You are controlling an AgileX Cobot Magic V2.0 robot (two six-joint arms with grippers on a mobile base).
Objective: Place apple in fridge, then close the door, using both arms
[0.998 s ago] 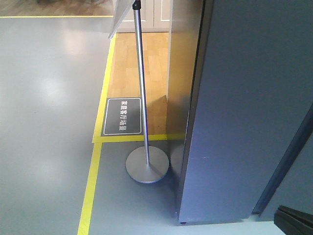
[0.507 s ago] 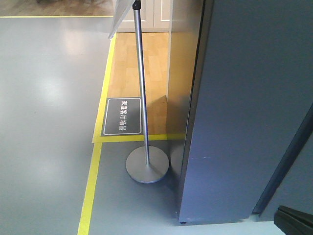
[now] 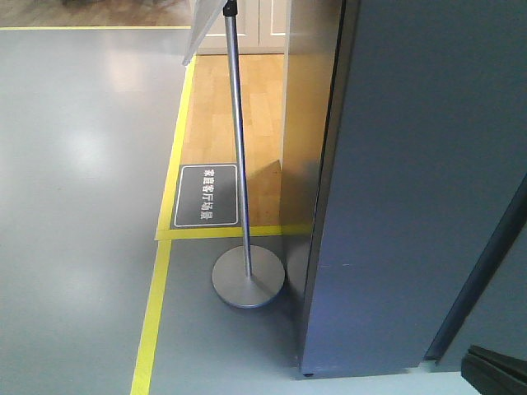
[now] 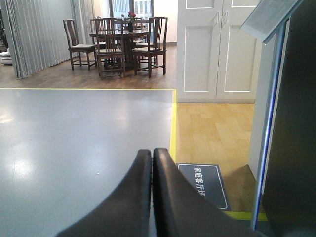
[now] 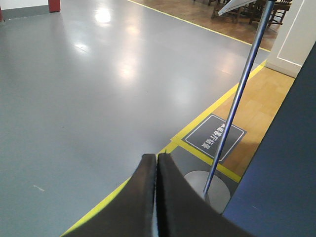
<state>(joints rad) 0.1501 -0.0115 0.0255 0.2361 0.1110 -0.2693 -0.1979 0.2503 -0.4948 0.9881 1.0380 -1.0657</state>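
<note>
The tall dark grey fridge (image 3: 412, 189) fills the right side of the front view as a flat, matte upright panel, long axis vertical, its base on the floor. Whether its door is shut can't be told from these views. No apple shows in any view.

Left wrist view: the left gripper (image 4: 152, 163) has two black, smooth, curved fingers (image 4: 133, 197) pressed together, tips touching, nothing between them. They point out over the glossy grey floor (image 4: 74, 148). Just right of the fingertips lies a dark rectangular floor sign w/ white characters (image 4: 205, 185). Further right, a slim silver metal pole (image 4: 266, 133) stands upright, w/ the fridge's dark side at the frame's right edge. Ahead of the fingers, a yellow tape line (image 4: 173, 123) borders light wood-plank flooring (image 4: 217, 128). Beyond that stand white panelled cabinet doors (image 4: 219, 49), and far off to the left a dark wooden dining table w/ chairs (image 4: 118, 44).

Right wrist view: the right gripper (image 5: 156, 160) also has its black fingers (image 5: 140, 197) closed flat against each other, empty. They aim across the shiny grey floor. Right of the fingertips the silver pole rises at a slant in frame from a round flat grey metal base (image 5: 210, 190). The fridge's grey face sits at lower right, near the base.

Front view: the pole stands upright just left of the fridge, its disc base near the fridge's bottom corner, the floor sign behind it.
</note>
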